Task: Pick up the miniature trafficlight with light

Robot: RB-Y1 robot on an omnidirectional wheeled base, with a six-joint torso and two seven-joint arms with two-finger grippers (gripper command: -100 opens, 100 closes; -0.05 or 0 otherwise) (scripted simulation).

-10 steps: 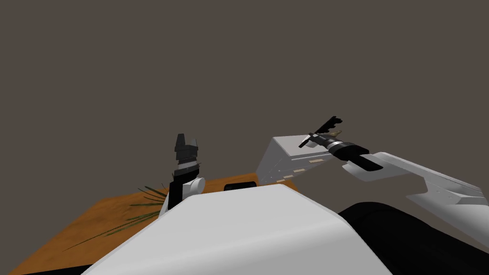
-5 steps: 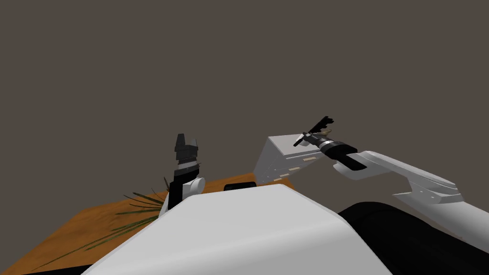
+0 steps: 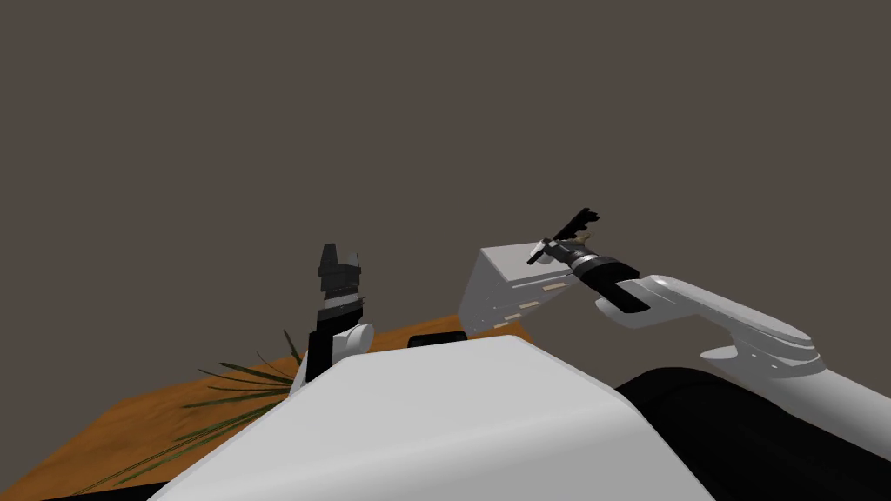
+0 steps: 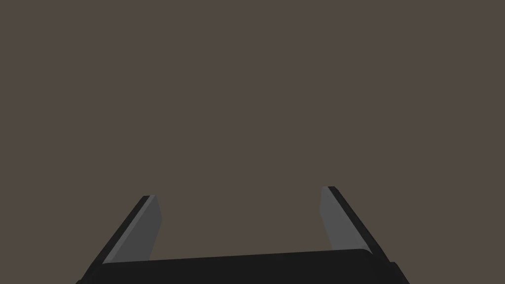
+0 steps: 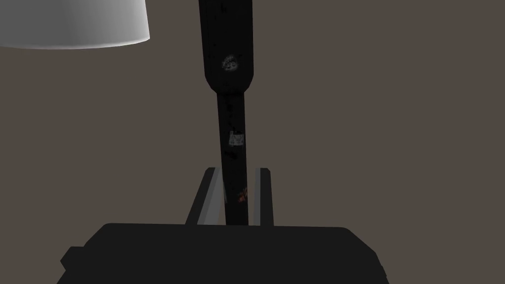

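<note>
Two arms show from my head camera: my left gripper [image 3: 341, 254] points up past a brown wooden table [image 3: 130, 426] with long green leaves [image 3: 235, 391]. My right gripper [image 3: 548, 248] holds the black miniature trafficlight [image 3: 579, 223] in the air above a white chest of drawers [image 3: 509, 291]. From my left wrist, the two fingers [image 4: 140, 231] stand wide apart. From my right wrist, both fingers [image 5: 261, 197] squeeze the trafficlight's thin black pole.

Head cam: steep down, forward, well back. Left wrist cam looks along left gripper [image 4: 239, 192]. Right wrist cam close behind right gripper [image 5: 236, 170]; traffic light [image 5: 228, 49] in its grip shared with head cam.
</note>
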